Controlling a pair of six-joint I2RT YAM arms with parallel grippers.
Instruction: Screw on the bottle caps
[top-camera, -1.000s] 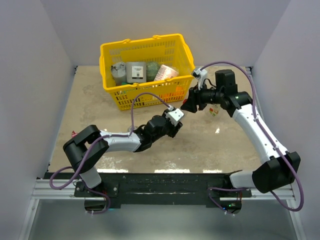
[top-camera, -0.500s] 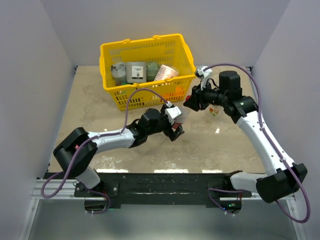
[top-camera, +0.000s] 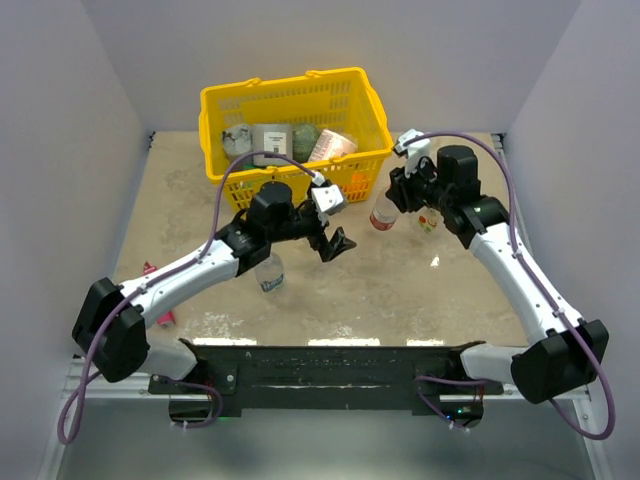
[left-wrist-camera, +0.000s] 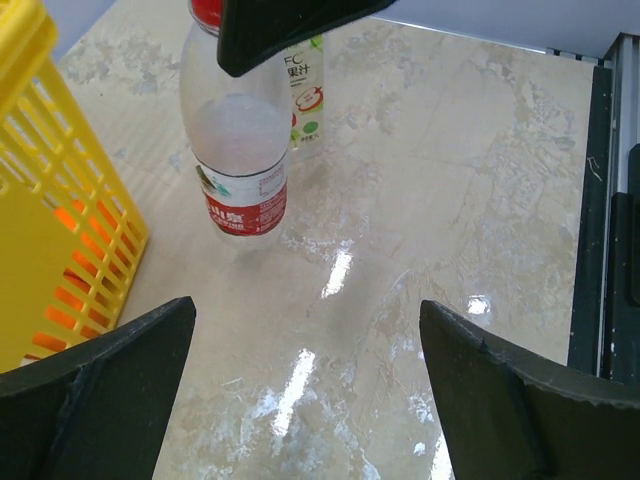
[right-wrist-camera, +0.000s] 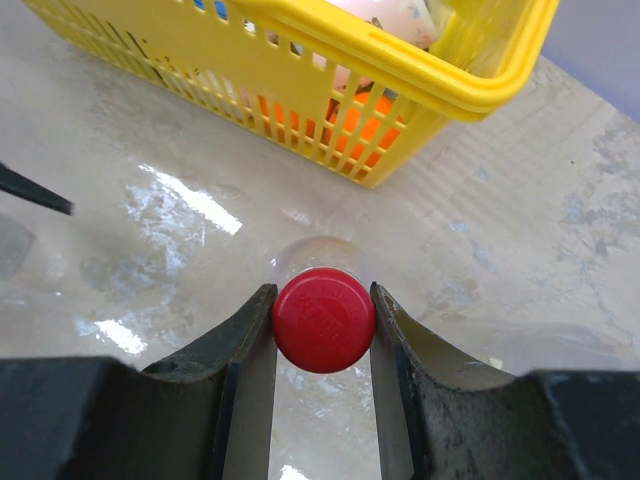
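The slim red-labelled bottle (top-camera: 383, 214) (left-wrist-camera: 240, 150) hangs above the table just right of the yellow basket. My right gripper (top-camera: 396, 193) (right-wrist-camera: 323, 330) is over it from above, shut on its red cap (right-wrist-camera: 323, 319) (left-wrist-camera: 205, 10), with the clear bottle body (right-wrist-camera: 320, 252) showing below. My left gripper (top-camera: 336, 244) (left-wrist-camera: 310, 400) is open and empty, a short way left of that bottle and apart from it. A short bottle with a bluish label (top-camera: 268, 272) stands under the left forearm. Whether it has a cap is hidden.
The yellow basket (top-camera: 222, 105) (left-wrist-camera: 60, 200) (right-wrist-camera: 480, 90) full of goods stands at the back, close behind both grippers. A small container with a white printed label (top-camera: 428, 221) (left-wrist-camera: 305, 95) stands right of the red-labelled bottle. Pink items (top-camera: 165, 318) lie at the left table edge.
My left gripper opened, let go of the red-labelled bottle and moved up, which uncovered the short bottle. My right gripper stayed on the red cap.
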